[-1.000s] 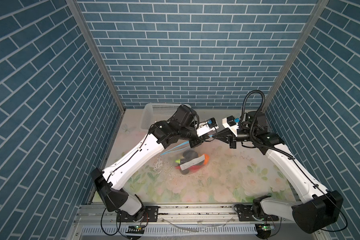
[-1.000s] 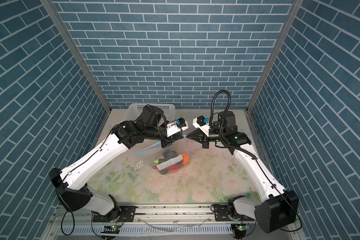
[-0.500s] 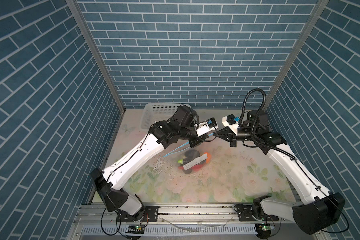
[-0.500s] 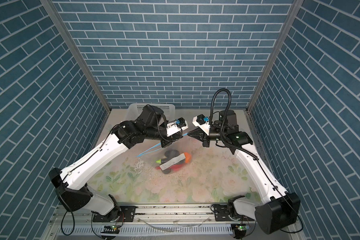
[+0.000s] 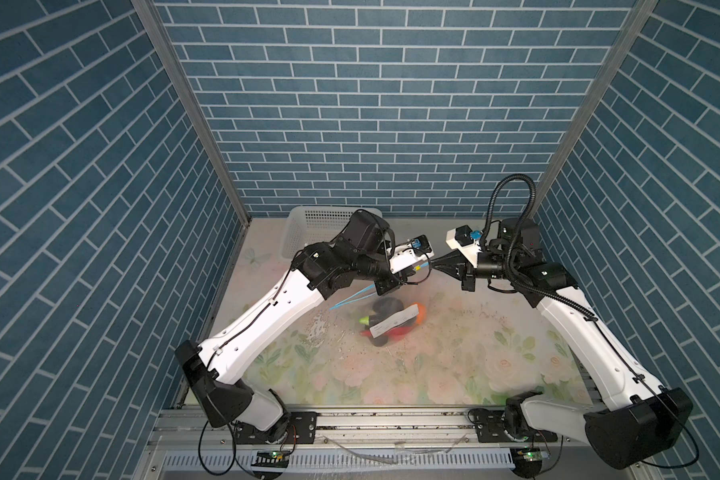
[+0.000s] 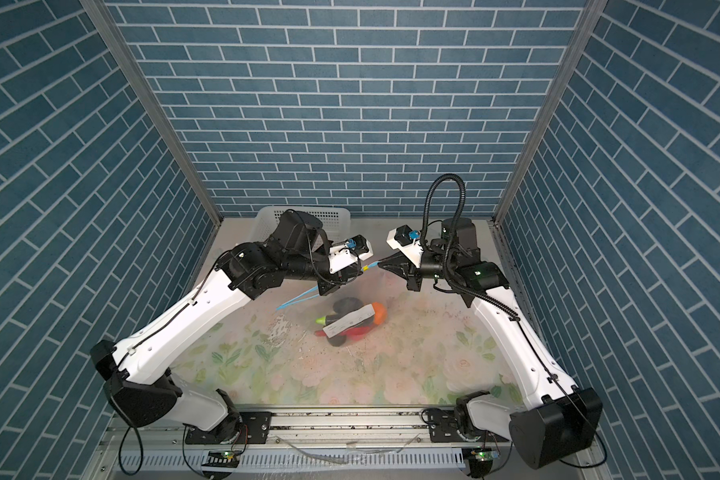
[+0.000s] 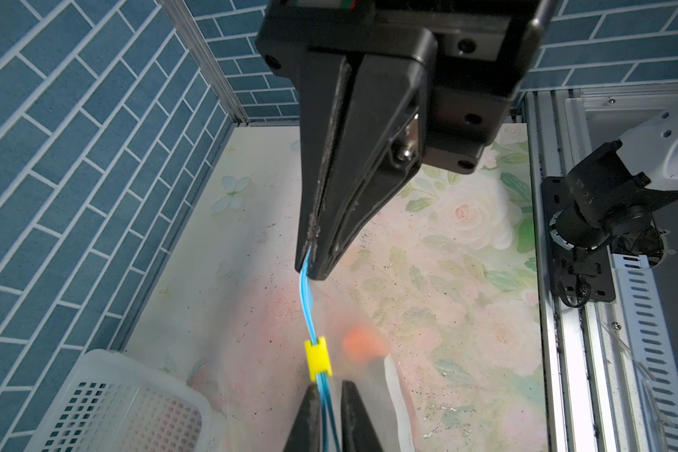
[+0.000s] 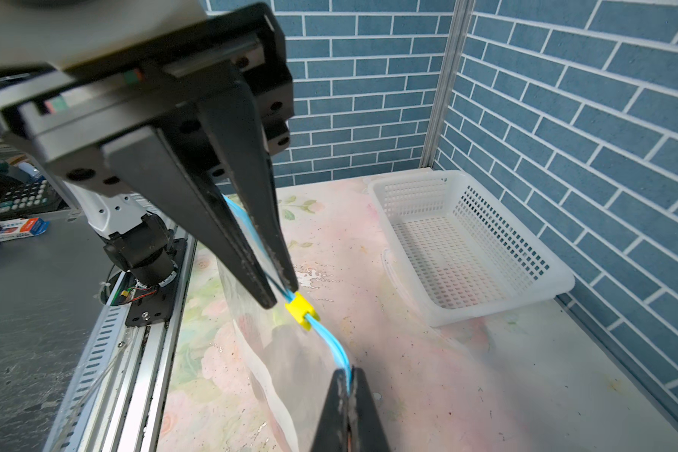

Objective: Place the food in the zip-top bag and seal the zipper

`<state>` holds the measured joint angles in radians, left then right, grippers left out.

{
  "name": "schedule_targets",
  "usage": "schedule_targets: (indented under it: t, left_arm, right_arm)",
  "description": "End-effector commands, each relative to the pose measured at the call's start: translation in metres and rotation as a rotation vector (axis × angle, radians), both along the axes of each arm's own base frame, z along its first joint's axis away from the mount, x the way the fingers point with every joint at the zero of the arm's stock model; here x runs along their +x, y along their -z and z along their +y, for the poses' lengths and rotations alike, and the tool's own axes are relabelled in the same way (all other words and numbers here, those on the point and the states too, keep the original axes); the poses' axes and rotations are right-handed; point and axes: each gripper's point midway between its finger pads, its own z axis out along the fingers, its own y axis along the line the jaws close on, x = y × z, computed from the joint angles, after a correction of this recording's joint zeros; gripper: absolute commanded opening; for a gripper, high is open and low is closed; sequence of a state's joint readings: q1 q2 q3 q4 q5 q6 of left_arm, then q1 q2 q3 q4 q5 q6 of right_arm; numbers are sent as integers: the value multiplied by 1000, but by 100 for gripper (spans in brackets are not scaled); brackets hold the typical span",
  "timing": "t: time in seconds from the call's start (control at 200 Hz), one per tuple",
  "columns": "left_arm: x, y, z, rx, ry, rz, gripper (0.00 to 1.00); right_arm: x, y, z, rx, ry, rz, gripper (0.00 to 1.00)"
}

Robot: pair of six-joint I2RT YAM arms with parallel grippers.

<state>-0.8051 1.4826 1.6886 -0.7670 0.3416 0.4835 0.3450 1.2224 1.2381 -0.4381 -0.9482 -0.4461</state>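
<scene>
I have the thin light blue zipper strip point(image 8: 331, 346) loose between the parted fingers of left pincer point(image 8: 282, 294), small yellow slider tab point(image 8: 301, 310) just ahead, toward right pincer point(image 8: 348, 377) clamping the same strip.

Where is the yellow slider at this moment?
In both top views the yellow slider sits on the blue strip between the two tools; the wrist views show it right at the left tool's tips, apart from the right tool.

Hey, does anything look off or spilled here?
Nothing spilled. The zip-top bag hangs askew by its zipper, held by the right gripper, the food bunched low inside it. Only the floral mat looks scuffed and speckled.
</scene>
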Motion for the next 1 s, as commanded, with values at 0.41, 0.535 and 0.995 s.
schedule_targets:
  t: [0.41,0.535,0.995]
  left_arm:
    - [7,-8,-17,-31,-8,21,52]
    - [12,-13,-21,-42,-20,14,53]
    - [18,-2,-30,-20,-27,82,33]
  right_arm:
    - [-2,-32,0,46,-19,-97,0]
    - [-2,-30,1,47,-26,-91,0]
    - [-4,-30,0,48,-31,-92,0]
